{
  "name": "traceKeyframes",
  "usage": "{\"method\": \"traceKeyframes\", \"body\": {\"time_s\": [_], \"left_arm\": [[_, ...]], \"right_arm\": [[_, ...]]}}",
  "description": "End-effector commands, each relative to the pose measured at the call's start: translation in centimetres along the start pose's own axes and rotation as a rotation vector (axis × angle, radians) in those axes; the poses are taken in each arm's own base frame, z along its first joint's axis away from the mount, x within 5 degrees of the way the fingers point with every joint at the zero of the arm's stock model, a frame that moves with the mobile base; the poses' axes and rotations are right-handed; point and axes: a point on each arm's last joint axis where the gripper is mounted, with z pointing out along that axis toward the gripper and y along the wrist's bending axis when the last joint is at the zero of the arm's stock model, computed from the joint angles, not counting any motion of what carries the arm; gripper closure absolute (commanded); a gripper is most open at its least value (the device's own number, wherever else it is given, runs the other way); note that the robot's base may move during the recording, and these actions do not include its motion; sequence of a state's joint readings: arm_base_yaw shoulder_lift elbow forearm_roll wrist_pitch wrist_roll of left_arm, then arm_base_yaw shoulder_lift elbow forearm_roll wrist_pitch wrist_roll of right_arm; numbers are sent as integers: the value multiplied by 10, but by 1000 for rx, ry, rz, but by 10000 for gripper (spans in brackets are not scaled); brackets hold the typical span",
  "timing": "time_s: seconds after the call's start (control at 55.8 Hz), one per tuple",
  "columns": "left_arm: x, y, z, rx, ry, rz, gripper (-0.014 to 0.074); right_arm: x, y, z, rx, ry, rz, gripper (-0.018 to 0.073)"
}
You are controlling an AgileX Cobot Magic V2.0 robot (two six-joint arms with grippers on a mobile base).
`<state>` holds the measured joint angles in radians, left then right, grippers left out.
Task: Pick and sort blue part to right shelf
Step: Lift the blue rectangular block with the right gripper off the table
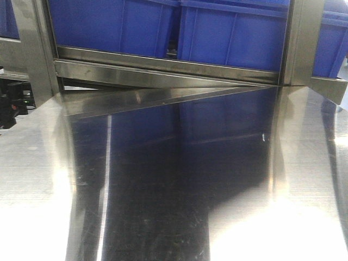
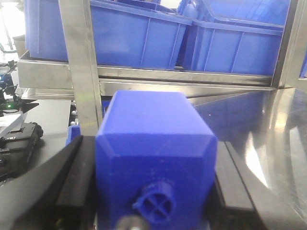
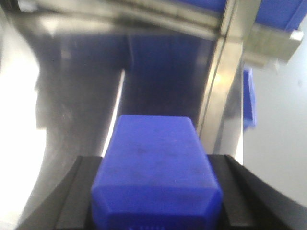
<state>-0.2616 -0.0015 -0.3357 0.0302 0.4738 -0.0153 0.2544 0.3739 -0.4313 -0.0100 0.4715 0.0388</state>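
1. Left wrist view: holding a blue part point(image 2: 153, 129) in the left gripper point(image 2: 153, 160) — black fingers point(image 2: 72, 177) tight against both flanks, narrow grip set by the part's width
2. Blocky, bevelled edges, round cross-ribbed stub point(image 2: 154, 203) on the near face, low in frame
3. Beyond it: steel upright point(image 2: 79, 72) just to its left, shelf rail point(image 2: 182, 79) across the middle, blue bins point(image 2: 139, 38) side by side on the shelf above the rail
4. Steel table point(image 2: 273, 143) to the right of the part, mirror-like, bins reflected in it; height of the part over the table not readable
5. Right wrist view: gripping a second blue part point(image 3: 153, 143) in the right gripper point(image 3: 154, 172) — black pads point(image 3: 74, 191) touching either side, part filling the gap between them
6. Blurry frame; same bevelled block shape, reflective table ahead of it, steel post point(image 3: 218, 81) up and right of it, shelf edge across the top
7. Front view: shiny table in the foreground, bins on the shelf at the top, slanted steel strip point(image 1: 163, 95) under the rail, black gear point(image 1: 11, 100) at the far left edge
8. Both parts in hand, one per gripper, facing the shelf front, not in any bin
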Motion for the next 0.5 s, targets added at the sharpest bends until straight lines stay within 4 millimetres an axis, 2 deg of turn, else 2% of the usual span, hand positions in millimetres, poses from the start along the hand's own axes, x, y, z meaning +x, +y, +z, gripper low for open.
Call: {"method": "traceKeyframes", "body": {"time_s": [0.0, 0.126, 0.215, 0.484], "left_arm": [[-17, 0, -6, 6, -130, -9, 261], [-17, 0, -6, 6, -130, -9, 261], [-17, 0, -6, 6, -130, -9, 261], [-17, 0, -6, 6, -130, -9, 261]], "right_arm": [[-9, 0, -23, -2, -219, -20, 407], [-3, 0, -49, -4, -348, -19, 407], [-2, 0, -59, -5, -402, -19, 407], [-1, -1, -61, -6, -410, -19, 407]]}}
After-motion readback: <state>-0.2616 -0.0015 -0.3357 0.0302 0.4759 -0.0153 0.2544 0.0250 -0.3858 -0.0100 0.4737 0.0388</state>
